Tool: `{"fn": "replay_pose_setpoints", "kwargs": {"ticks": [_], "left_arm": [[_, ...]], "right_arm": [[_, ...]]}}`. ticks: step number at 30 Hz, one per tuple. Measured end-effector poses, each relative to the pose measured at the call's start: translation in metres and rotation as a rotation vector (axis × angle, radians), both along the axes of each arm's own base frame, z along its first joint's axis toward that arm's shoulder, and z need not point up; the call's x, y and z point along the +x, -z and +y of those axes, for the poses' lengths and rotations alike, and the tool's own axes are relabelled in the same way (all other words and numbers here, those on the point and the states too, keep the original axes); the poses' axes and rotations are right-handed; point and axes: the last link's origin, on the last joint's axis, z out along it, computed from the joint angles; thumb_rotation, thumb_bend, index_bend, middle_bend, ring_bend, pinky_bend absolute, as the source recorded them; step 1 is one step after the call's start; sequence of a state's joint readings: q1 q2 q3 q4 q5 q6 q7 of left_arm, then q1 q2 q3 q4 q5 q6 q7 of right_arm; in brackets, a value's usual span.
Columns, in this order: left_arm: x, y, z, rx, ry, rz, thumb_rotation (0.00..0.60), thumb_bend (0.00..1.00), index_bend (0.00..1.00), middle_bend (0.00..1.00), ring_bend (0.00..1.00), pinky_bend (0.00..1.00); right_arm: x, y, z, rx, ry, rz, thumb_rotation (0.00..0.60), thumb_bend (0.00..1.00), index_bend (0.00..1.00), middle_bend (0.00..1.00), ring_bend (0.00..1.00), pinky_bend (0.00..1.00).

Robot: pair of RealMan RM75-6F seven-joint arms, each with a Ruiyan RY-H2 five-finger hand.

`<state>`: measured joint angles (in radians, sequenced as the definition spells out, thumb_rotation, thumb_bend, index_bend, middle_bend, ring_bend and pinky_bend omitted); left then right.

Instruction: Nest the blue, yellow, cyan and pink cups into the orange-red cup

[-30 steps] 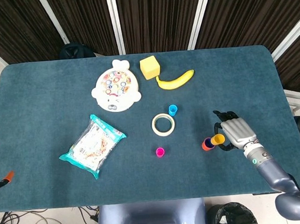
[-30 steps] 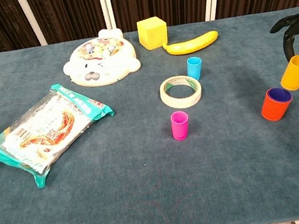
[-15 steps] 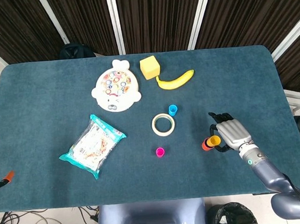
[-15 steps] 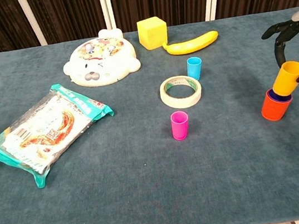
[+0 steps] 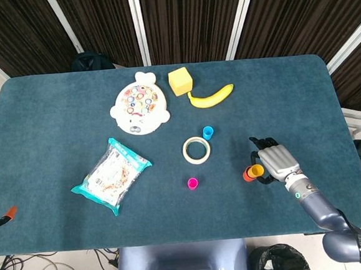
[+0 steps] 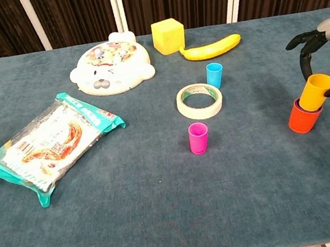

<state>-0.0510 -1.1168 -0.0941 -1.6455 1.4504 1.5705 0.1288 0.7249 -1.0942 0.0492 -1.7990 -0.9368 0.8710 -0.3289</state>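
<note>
My right hand [image 5: 276,162] [image 6: 324,32] grips the yellow cup [image 5: 256,169] [image 6: 316,89] between its fingers. The cup is tilted, and its base sits in the mouth of the orange-red cup [image 5: 247,176] [image 6: 304,120]. A dark blue rim shows just inside the orange-red cup. The cyan cup [image 5: 208,132] [image 6: 214,74] stands upright behind the tape roll. The pink cup [image 5: 192,183] [image 6: 198,138] stands upright in front of that roll. My left hand shows at the left edge of the head view.
A tape roll [image 5: 197,150] [image 6: 199,101] lies flat mid-table. At the back lie a banana [image 5: 212,97], a yellow cube [image 5: 180,81] and a white animal-shaped toy [image 5: 139,104]. A snack bag [image 5: 112,175] lies to the left.
My right hand has moved left and down with the yellow cup, from beside the orange-red cup to its mouth, where the cup's base now sits.
</note>
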Motion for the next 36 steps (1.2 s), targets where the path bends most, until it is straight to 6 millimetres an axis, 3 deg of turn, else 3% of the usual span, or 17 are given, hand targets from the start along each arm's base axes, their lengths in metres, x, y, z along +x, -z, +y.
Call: {"fn": "replay_pose_setpoints", "kwargs": {"ticks": [3,6,12,14,20,26,31,36], "left_arm": [[0.000,0.000,0.000,-0.001,0.001,0.001,0.600,0.13,0.06,0.02,0.00,0.00],[0.000,0.000,0.000,-0.001,0.001,0.001,0.600,0.13,0.06,0.02,0.00,0.00],[0.000,0.000,0.000,0.000,0.000,0.001,0.600,0.13,0.06,0.02,0.00,0.00],[0.000,0.000,0.000,0.000,0.000,0.001,0.600,0.13,0.06,0.02,0.00,0.00],[0.000,-0.001,0.000,0.002,-0.001,-0.001,0.600,0.13,0.06,0.02,0.00,0.00],[0.000,-0.001,0.000,0.005,-0.002,-0.003,0.600,0.13,0.06,0.02,0.00,0.00],[0.000,0.000,0.000,0.000,0.000,-0.002,0.600,0.13,0.06,0.02,0.00,0.00],[0.000,0.000,0.000,0.003,-0.002,0.001,0.600,0.13,0.06,0.02,0.00,0.00]], "right_arm": [[-0.001,0.001,0.000,0.002,0.002,0.004,0.600,0.39,0.52,0.03,0.11,0.10],[-0.002,0.003,0.000,0.005,0.004,0.009,0.600,0.39,0.44,0.03,0.11,0.10],[-0.002,0.004,0.001,0.015,0.010,0.015,0.600,0.39,0.09,0.03,0.11,0.10],[-0.002,0.004,0.000,0.016,0.010,0.012,0.600,0.39,0.02,0.03,0.11,0.10],[0.003,0.002,0.000,0.015,0.001,0.007,0.600,0.39,0.00,0.03,0.11,0.10],[0.020,-0.005,-0.009,-0.025,-0.029,-0.038,0.600,0.39,0.00,0.03,0.11,0.10],[0.040,-0.007,-0.027,-0.052,-0.057,-0.071,0.600,0.39,0.00,0.03,0.11,0.10],[0.055,0.007,-0.051,-0.050,-0.056,-0.058,0.600,0.39,0.00,0.03,0.11,0.10]]}}
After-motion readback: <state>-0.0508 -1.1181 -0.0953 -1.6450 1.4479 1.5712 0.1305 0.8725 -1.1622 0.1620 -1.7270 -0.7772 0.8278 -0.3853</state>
